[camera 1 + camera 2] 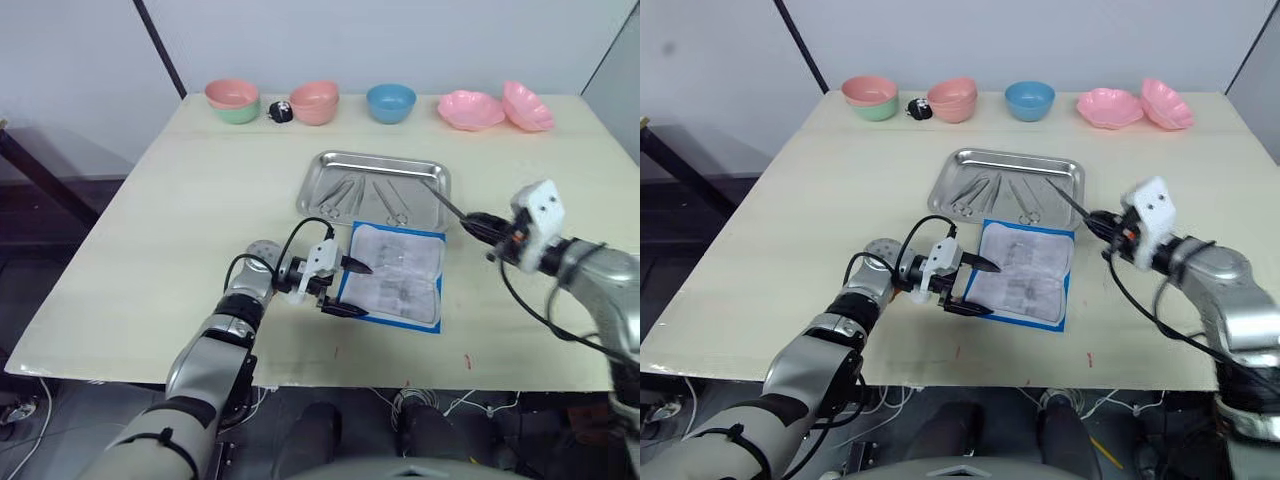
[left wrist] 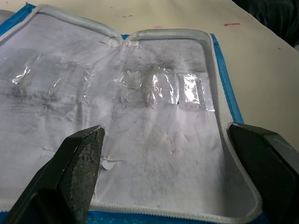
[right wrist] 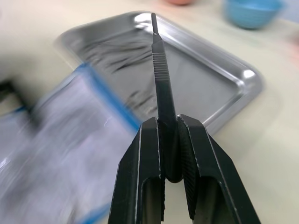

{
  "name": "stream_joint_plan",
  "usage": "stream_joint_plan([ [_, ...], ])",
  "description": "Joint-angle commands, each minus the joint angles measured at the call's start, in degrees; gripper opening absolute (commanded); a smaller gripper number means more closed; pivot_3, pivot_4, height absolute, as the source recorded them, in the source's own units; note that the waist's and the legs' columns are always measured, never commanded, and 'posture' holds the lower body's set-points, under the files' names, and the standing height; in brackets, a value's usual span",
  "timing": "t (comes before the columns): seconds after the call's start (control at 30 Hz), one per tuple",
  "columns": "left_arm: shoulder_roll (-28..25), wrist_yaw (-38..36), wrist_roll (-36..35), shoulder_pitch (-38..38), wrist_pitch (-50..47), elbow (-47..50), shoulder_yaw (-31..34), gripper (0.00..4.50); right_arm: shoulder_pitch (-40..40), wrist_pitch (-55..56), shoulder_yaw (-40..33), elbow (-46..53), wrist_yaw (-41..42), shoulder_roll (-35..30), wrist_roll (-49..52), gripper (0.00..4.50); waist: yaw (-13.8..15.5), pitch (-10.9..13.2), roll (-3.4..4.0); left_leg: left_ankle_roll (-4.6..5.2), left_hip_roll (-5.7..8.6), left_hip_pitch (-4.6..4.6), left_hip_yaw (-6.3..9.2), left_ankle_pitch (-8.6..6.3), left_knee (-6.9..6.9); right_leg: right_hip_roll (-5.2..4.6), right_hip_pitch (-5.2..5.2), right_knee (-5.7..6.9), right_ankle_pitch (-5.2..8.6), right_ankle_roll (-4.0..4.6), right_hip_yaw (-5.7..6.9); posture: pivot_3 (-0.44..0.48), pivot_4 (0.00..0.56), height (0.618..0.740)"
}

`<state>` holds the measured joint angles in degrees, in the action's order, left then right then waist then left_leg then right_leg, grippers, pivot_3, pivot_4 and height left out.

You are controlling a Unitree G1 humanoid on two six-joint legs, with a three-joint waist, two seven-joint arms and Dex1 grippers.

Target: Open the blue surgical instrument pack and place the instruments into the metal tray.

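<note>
Two grippers: the left [image 1: 347,288] spread across the pack's [image 1: 395,275] edge, the right [image 3: 169,140] clamped on a tool [image 3: 160,65] pointing toward the tray [image 1: 440,182].

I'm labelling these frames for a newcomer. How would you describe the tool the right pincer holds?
Find the metal tray mid-table; beside its right end the right pincer grips a slim dark ridged scalpel handle. Unlike the ring-handled instruments lying in the tray, it is straight and held in the air.
</note>
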<state>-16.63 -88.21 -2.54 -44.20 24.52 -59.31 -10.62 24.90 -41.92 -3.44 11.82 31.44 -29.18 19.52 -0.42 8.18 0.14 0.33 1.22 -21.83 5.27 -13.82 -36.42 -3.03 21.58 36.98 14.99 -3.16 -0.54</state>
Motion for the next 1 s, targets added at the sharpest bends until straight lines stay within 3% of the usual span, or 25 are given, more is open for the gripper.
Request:
stream_joint_plan([
  [0.03, -0.36, 0.69, 3.35, 3.43, -2.23, -4.31, -2.28, 4.50, 6.04, -1.09, 1.73, -5.64, -5.96, 2.84, -3.65, 0.04, 0.13, -0.03, 0.04, 0.00, 0.01, -0.02, 0.03, 0.00, 0.00, 0.01, 0.01, 0.00, 0.00, 0.00, 0.03, 0.000, 0.150, 0.740],
  [0.37, -0.77, 0.93, 3.30, 3.46, -2.12, -4.02, -2.14, 4.50, 23.18, -2.71, 1.55, -32.71, -20.15, 15.92, -9.52, 0.04, -0.28, -0.10, 0.20, 0.07, 0.16, 0.04, 0.01, 0.04, 0.00, 0.02, 0.03, 0.17, -0.05, 0.10, -0.08, 0.000, 0.150, 0.740],
  [0.8, -1.08, 1.45, 3.24, 3.45, -2.11, -3.82, -1.97, 4.50, 29.38, 7.62, 0.48, -51.27, -23.68, 20.02, -12.48, 0.04, -0.66, -0.08, 0.22, 0.15, 0.20, 0.11, -0.10, 0.09, 0.00, 0.04, 0.09, 0.48, 0.00, 0.05, -0.23, 0.000, 0.150, 0.740],
  [0.87, -1.09, 1.47, 3.24, 3.47, -2.12, -3.80, -1.96, 4.50, 29.48, 7.96, 0.60, -51.30, -22.97, 20.19, -12.46, 1.01, -0.66, -0.09, 0.22, 0.16, 0.19, 0.11, -0.10, 0.09, 0.00, 0.04, 0.09, 0.48, 0.00, 0.04, -0.24, 0.000, 0.150, 0.740],
  [1.0, -1.10, 1.42, 3.18, 3.59, -2.14, -3.67, -1.94, 4.50, 29.37, 8.62, 0.35, -49.21, -22.19, 20.25, -12.06, 2.40, -0.67, -0.09, 0.23, 0.16, 0.19, 0.11, -0.10, 0.10, 0.00, 0.04, 0.09, 0.50, 0.00, 0.05, -0.25, 0.000, 0.150, 0.740],
])
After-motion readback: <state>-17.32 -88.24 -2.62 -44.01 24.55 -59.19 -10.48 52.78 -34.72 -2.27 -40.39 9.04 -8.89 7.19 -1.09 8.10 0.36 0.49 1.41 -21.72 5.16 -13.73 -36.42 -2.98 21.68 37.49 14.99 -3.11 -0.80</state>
